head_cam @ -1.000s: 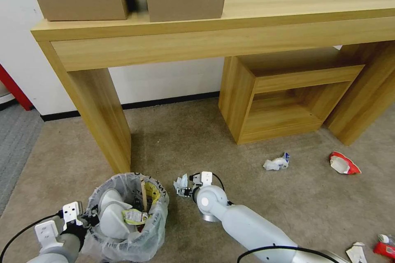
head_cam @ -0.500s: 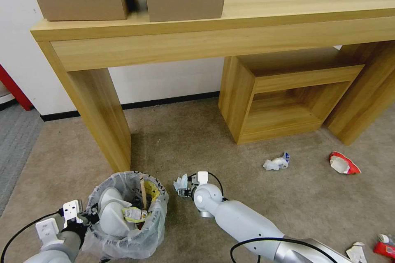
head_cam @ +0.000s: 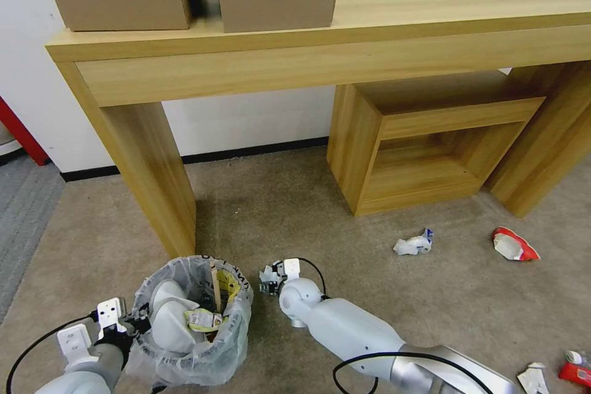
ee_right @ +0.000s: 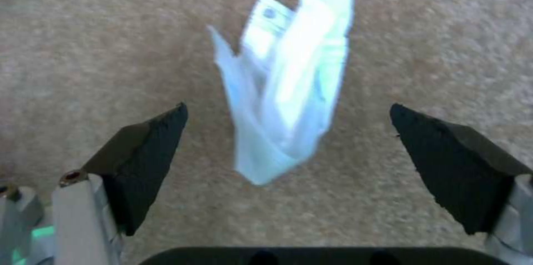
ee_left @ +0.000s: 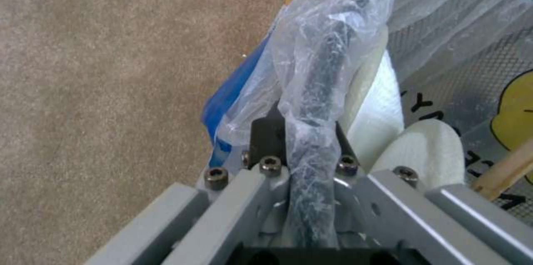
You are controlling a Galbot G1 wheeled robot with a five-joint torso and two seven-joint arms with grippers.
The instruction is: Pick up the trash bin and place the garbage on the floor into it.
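Note:
The trash bin [head_cam: 229,345], lined with a crinkly plastic bag, stands on the beige floor [head_cam: 271,209] at the lower left. It holds white slippers [head_cam: 165,315], a wooden stick [head_cam: 215,286] and wrappers. My left gripper [head_cam: 132,324] is shut on the bin's bagged rim [ee_left: 327,61]; in the left wrist view its fingers [ee_left: 266,131] pinch the rim. Just right of the bin, my right gripper [head_cam: 269,284] is open over a white crumpled wrapper [head_cam: 268,273]. That wrapper [ee_right: 289,90] lies on the carpet between the open fingers [ee_right: 144,148].
More garbage lies to the right: a white-blue crumpled paper [head_cam: 414,244], a red packet [head_cam: 514,245], and a white scrap [head_cam: 534,377] beside a red item [head_cam: 575,373]. A wooden desk leg [head_cam: 154,178] rises behind the bin, beside a low shelf unit [head_cam: 425,148]. Grey carpet [head_cam: 24,209] runs along the left.
My right arm has swung a little left, bringing the gripper closer over the white wrapper. The bin and left gripper have hardly moved.

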